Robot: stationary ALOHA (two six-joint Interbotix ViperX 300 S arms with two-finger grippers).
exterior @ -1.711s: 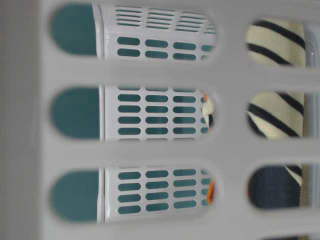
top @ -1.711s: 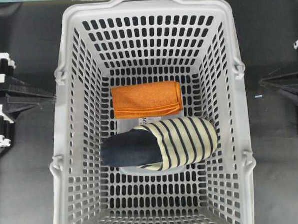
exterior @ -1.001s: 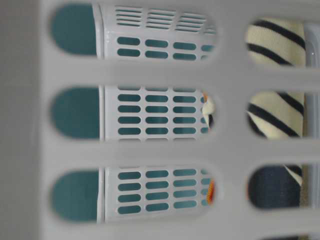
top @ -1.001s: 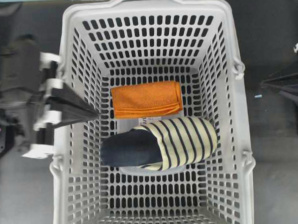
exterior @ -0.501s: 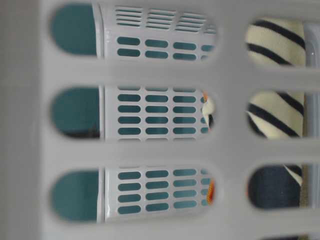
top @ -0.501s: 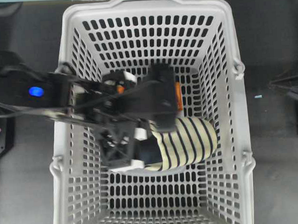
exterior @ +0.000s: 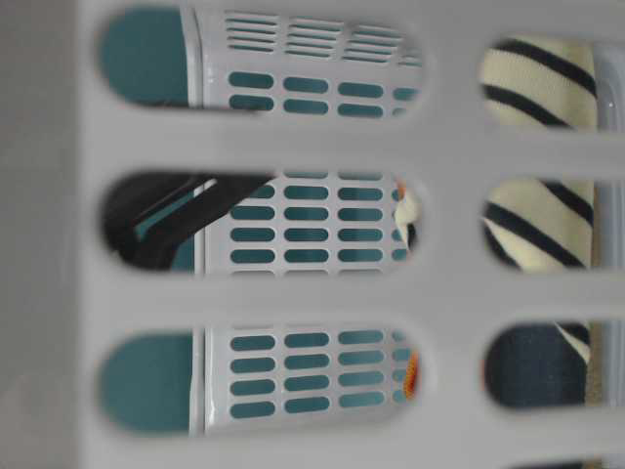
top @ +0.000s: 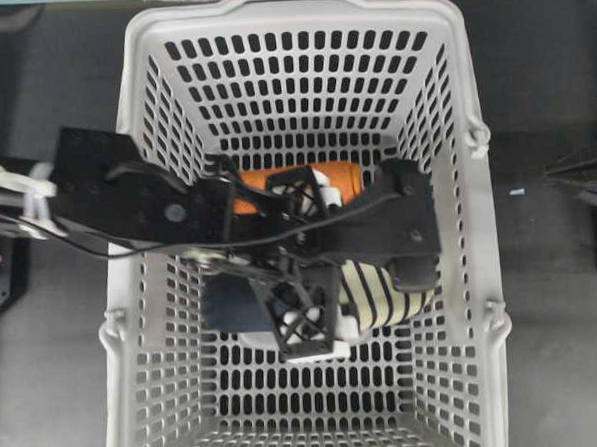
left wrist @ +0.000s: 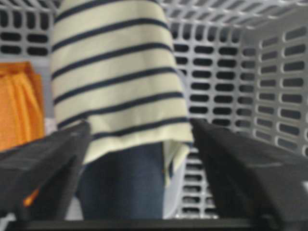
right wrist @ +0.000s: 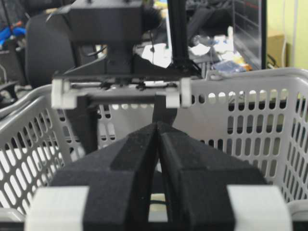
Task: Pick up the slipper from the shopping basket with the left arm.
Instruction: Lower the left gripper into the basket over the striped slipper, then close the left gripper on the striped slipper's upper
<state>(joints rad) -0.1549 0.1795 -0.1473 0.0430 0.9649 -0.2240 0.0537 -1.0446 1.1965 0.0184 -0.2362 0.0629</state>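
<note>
The slipper (left wrist: 115, 72), cream with thin navy stripes and a navy footbed, lies on the floor of the light grey shopping basket (top: 147, 111). In the overhead view the arm covers most of it, leaving the striped upper (top: 382, 291) and a navy end (top: 228, 305) showing. The slipper also shows through the wall slots in the table-level view (exterior: 537, 225). My left gripper (left wrist: 139, 126) is open inside the basket, its two black fingers (left wrist: 45, 163) standing either side of the slipper's opening edge without closing on it. It shows in the overhead view (top: 303, 263) too. My right gripper (right wrist: 158, 127) is shut and empty outside the basket.
An orange folded cloth (top: 341, 176) lies just behind the slipper, partly under the left arm, and shows in the left wrist view (left wrist: 19, 106). The basket walls (left wrist: 269, 82) stand close on all sides. The right arm (top: 581, 174) rests outside the basket's right wall.
My left arm has swung from outside the basket's left wall over the rim and down inside, and its open gripper now straddles the slipper. The slipper and cloth have not moved; the right arm has shifted slightly away from the basket.
</note>
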